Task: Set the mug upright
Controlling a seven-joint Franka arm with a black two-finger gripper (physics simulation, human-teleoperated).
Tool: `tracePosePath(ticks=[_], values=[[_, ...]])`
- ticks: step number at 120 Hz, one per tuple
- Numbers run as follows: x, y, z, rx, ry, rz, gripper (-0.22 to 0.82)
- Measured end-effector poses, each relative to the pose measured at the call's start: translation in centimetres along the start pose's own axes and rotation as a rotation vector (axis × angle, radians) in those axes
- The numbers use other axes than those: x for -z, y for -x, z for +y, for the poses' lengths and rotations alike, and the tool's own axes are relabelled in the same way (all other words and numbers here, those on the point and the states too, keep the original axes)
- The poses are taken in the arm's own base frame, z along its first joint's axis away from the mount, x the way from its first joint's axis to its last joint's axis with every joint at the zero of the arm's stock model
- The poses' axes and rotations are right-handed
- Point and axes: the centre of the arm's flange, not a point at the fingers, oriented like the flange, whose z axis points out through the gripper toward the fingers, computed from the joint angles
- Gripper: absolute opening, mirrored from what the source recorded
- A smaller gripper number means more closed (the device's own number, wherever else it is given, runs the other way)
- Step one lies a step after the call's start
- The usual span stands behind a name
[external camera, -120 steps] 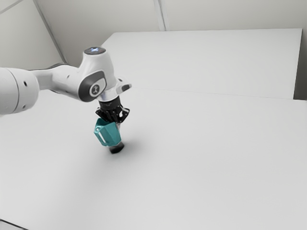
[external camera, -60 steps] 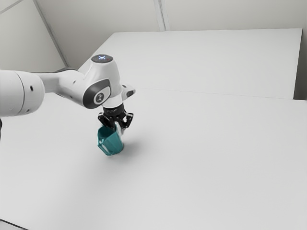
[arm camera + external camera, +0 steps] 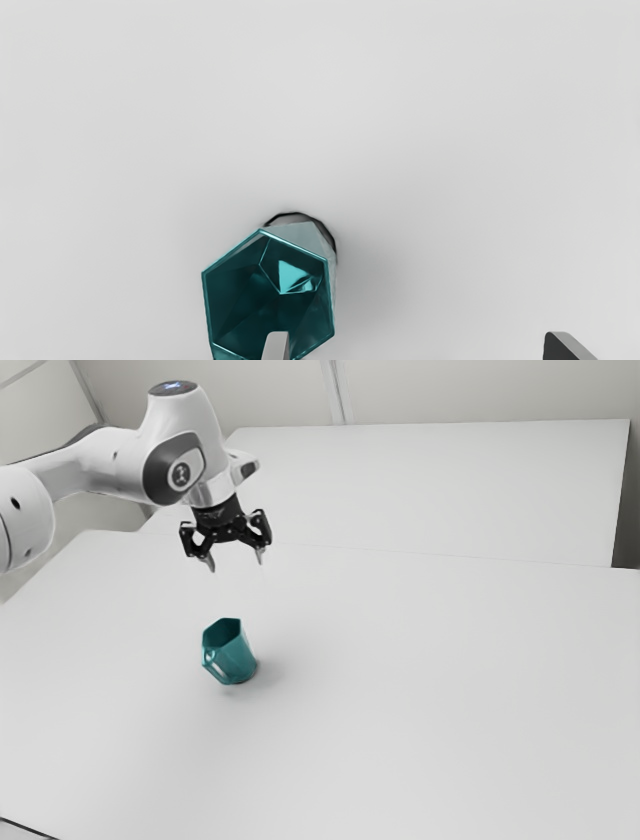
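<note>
Glossy teal mug (image 3: 234, 658) with smooth facets; matt, smooth white table (image 3: 420, 690); glossy white arm (image 3: 140, 455).

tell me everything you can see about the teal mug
The teal, faceted, glossy mug has a six-sided rim and a handle toward the exterior view's left and near side. Whether it is ceramic or plastic, I can't tell. It appears upright, mouth up and base down on the pale grey, smooth table, its inner floor visible from above. My black two-finger end effector hangs open above it, clear of it; only the table touches it.

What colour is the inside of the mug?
Dark teal inside the mug, best seen in the wrist view.
</note>
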Motion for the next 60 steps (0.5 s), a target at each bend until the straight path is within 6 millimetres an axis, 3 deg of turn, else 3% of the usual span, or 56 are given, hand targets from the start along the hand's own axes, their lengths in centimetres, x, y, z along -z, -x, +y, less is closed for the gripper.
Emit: tracePosePath(ticks=[41,60], values=[[6.3,-1.0,-3.3,-0.102,0.011,-0.056,0.59],[9.4,-0.8,-3.7,-0.184,0.02,-0.055,0.6]])
